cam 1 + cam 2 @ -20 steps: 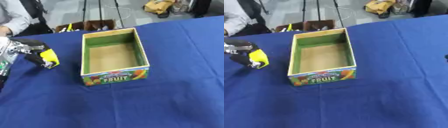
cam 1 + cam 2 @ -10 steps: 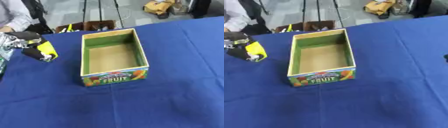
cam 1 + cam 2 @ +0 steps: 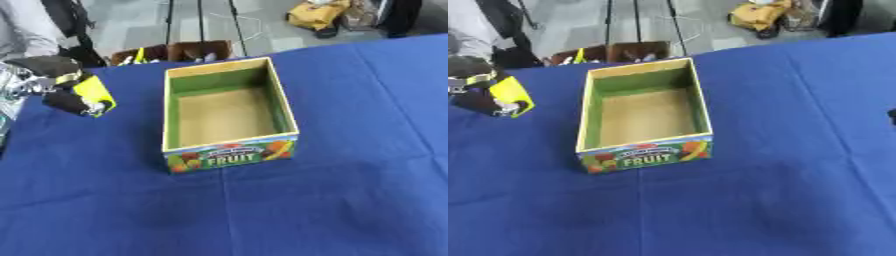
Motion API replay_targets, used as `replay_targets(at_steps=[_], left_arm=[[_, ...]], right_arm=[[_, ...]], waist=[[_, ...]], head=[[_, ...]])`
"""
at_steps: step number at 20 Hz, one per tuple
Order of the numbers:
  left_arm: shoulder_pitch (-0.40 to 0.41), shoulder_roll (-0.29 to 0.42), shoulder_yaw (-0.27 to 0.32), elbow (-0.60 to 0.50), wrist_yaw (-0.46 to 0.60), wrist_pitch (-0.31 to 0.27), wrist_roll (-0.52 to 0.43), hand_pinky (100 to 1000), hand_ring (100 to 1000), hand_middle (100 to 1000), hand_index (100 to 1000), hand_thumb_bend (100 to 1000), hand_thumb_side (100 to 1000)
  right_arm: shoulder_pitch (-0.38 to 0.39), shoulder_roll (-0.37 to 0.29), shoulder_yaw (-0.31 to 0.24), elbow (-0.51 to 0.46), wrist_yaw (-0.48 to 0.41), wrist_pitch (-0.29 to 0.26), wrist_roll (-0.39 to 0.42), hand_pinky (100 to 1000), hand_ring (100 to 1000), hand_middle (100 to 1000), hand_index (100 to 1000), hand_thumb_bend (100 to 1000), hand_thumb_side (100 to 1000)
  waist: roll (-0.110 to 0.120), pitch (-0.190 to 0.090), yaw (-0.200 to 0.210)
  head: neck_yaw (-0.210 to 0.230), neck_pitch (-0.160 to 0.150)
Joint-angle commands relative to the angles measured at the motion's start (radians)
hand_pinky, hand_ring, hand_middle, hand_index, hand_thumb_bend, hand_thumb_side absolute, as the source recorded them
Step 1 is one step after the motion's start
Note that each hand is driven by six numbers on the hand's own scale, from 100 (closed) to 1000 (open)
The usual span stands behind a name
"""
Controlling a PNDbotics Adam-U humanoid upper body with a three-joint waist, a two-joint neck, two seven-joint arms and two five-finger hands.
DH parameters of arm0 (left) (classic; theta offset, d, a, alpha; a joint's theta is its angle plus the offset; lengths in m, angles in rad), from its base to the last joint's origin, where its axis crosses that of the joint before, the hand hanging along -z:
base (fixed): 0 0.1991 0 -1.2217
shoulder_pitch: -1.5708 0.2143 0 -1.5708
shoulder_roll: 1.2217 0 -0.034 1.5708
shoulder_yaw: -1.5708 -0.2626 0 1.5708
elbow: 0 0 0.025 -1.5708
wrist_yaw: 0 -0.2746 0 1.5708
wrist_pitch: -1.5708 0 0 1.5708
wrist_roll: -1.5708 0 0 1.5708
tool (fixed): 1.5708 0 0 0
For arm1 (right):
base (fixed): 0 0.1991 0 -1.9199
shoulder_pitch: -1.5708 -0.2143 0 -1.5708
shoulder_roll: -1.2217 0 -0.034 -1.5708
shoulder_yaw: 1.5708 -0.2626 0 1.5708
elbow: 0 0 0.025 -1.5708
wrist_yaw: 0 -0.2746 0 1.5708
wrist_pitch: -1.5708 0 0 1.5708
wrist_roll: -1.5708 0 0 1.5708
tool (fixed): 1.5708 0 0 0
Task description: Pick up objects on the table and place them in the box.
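An open cardboard box (image 3: 229,152) with a green inner wall and a "FRUIT" label on its front stands in the middle of the blue table; nothing lies inside it. To its left, my left hand (image 3: 52,65) is shut on a yellow object (image 3: 93,90), held above the cloth, apart from the box. Dark fingers wrap over and under the yellow object, hiding part of it. A dark sliver of my right hand (image 3: 892,116) shows at the right edge of the right eye view.
Blue cloth (image 3: 332,200) covers the table all round the box. Beyond the far edge are a small brown carton (image 3: 179,51) on the floor, tripod legs, a yellow bag (image 3: 317,14), and a seated person at the upper left.
My left hand has carried the yellow object up off the cloth and slightly toward the far side. The box has not moved.
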Motion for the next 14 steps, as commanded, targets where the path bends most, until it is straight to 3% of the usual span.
replay_targets(at_steps=[1, 9, 14], left_arm=[[-0.033, 0.031, 0.019, -0.037, 0.033, 0.007, 0.02, 264, 502, 600, 661, 100, 831], [-0.107, -0.039, 0.004, -0.076, 0.075, 0.013, 0.049, 226, 490, 578, 663, 100, 836], [-0.171, -0.105, -0.008, -0.089, 0.107, 0.003, 0.061, 211, 486, 555, 649, 100, 844]], right_arm=[[-0.004, -0.022, -0.004, -0.015, -0.006, -0.001, -0.003, 732, 816, 587, 843, 100, 685], [-0.01, -0.027, 0.004, -0.015, -0.013, -0.001, 0.003, 731, 815, 586, 842, 100, 682], [-0.027, -0.033, 0.016, -0.015, -0.028, -0.004, 0.013, 729, 813, 587, 842, 100, 681]], waist=[[-0.003, -0.019, 0.0], [0.005, -0.025, -0.016], [0.015, -0.023, -0.046]], head=[[-0.001, 0.006], [0.014, 0.013], [0.052, 0.015]])
